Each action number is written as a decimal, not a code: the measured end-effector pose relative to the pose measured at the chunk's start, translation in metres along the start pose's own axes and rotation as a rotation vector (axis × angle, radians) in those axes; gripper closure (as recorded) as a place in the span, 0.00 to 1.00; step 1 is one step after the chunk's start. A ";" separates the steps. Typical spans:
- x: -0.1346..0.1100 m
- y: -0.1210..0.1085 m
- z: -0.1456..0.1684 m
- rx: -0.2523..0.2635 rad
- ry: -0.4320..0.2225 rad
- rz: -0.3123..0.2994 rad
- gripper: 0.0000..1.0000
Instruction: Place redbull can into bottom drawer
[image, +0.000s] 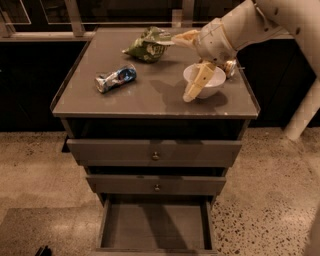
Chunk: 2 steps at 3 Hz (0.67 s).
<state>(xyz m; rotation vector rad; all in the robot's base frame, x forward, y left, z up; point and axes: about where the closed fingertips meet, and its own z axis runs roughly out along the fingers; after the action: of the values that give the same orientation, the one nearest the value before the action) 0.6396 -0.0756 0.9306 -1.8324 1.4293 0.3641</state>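
The redbull can (116, 78), blue and silver and dented, lies on its side on the left part of the cabinet top (150, 97). The bottom drawer (155, 226) is pulled out below, and its flat floor is bare. My gripper (180, 69) hangs over the top's right half, in front of the white bowl, well to the right of the can. It is open and empty: one finger points left toward the green bag and the other points down.
A white bowl (209, 77) stands at the right, partly behind my gripper. A gold-brown can (230, 67) lies just behind it. A crumpled green snack bag (148, 46) sits at the back middle. The two knobbed drawers (155, 155) above are nearly closed.
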 end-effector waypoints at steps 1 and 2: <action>-0.012 -0.025 0.030 -0.030 -0.060 -0.049 0.00; -0.026 -0.041 0.055 -0.076 -0.069 -0.083 0.00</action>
<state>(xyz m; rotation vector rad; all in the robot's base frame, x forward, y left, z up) 0.6807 -0.0151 0.9272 -1.9150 1.3045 0.4402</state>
